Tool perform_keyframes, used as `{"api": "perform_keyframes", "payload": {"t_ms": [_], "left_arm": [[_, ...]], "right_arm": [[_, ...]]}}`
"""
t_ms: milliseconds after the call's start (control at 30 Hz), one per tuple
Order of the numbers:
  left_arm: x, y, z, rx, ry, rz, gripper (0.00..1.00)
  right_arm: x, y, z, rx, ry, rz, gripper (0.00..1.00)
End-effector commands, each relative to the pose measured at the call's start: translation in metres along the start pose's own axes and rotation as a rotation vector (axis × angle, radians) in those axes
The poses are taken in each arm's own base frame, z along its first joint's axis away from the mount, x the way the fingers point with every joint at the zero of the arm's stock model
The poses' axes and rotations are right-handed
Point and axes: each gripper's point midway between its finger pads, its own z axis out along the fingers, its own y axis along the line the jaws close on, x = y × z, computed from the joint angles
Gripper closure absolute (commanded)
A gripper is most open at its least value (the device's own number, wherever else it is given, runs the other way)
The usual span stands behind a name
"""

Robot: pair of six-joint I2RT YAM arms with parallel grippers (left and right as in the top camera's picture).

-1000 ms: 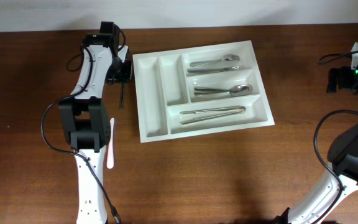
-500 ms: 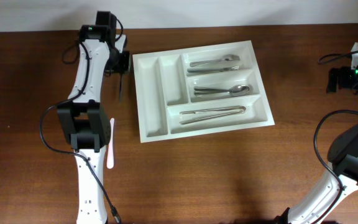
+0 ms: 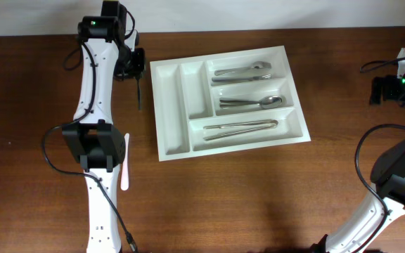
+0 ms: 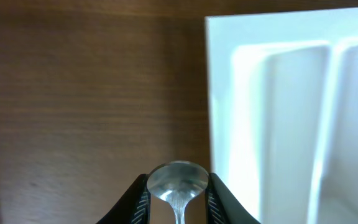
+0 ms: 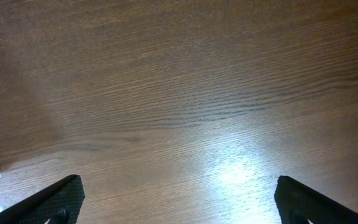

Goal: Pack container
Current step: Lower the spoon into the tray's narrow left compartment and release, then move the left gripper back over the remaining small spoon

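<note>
The container is a white compartmented tray in the middle of the table, and its near corner fills the right of the left wrist view. My left gripper hovers just left of the tray's back-left corner, shut on a metal spoon whose bowl sits between the fingers. The spoon's handle hangs toward the front. My right gripper is far off at the table's right edge, open over bare wood.
Forks, spoons and a long metal utensil lie in the tray's three horizontal compartments. The two narrow compartments hold nothing. A white plastic utensil lies on the wood beside the left arm.
My left gripper has risen almost straight up from the table with the spoon in it, staying left of the tray. The right arm has not moved.
</note>
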Motion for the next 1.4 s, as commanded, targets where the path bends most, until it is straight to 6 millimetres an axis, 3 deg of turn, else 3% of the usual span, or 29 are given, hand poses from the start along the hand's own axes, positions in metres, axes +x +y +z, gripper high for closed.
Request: {"api": "perform_keyframes", "payload": {"t_ms": [0,433,867,900,933,1267,1367], "left_arm": [[0.004,-0.021,-0.002,0.109,0.023,-0.070,0.78],[0.019,-0.070,0.004,0.116,0.052,0.014,0.78],[0.018,-0.079,0.008,0.031,0.020,-0.006,0.77],[0.017,-0.079,0.008,0.032,0.018,-0.006,0.76],[0.017,-0.080,0.008,0.032,0.017,-0.006,0.67],[0.011,-0.081,0.008,0.039,-0.007,-0.002,0.61],[0.002,-0.083,0.007,0.049,-0.043,0.005,0.52]], "right_arm": [[0.002,-0.001,0.004,-0.008,0.009,0.016,0.01],[0.002,-0.001,0.004,-0.008,0.009,0.016,0.01],[0.002,-0.001,0.004,-0.008,0.009,0.016,0.02],[0.002,-0.001,0.004,-0.008,0.009,0.016,0.02],[0.002,-0.001,0.004,-0.008,0.009,0.016,0.01],[0.002,-0.001,0.004,-0.008,0.009,0.016,0.01],[0.002,-0.001,0.004,-0.008,0.009,0.016,0.01]]}}
